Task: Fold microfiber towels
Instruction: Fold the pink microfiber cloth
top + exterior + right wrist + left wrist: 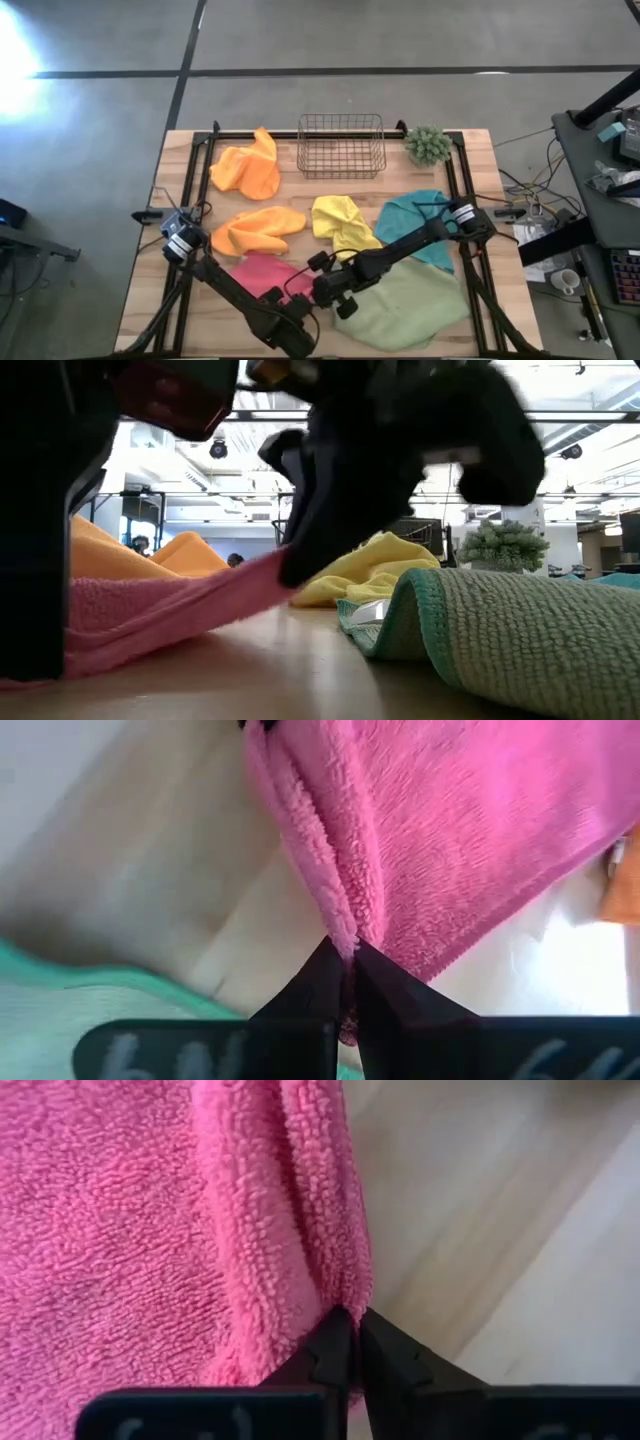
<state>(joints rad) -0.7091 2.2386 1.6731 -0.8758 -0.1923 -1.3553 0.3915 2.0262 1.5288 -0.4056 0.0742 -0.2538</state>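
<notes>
While both grippers are pinched onto the pink towel [262, 275] near the front edge of the table [480, 165], none of the six cloths looks folded yet, so the job seems barely begun. The left gripper [348, 1338] has its jaws pressed together on one edge of the pink cloth, and the right gripper [343, 963] has its jaws likewise clamped on a bunched edge of the same cloth; in the low view the pink fabric is drawn up off the wood in a slope between the arms. Judging by that, the step in hand is lifting or spreading this first towel before a fold. The other cloths lie crumpled: one orange towel [248, 167] near the back left corner, a second orange towel [256, 230] toward the left edge at mid-depth, the yellow towel [340, 224] about the middle, the teal towel [418, 225] toward the right edge under the right arm, and the larger light green towel [405, 305] at the front right, just beside the pink one. A wire basket [341, 146] stands at the back edge with a small plant [428, 145] beside it. All six remain to be folded.
</notes>
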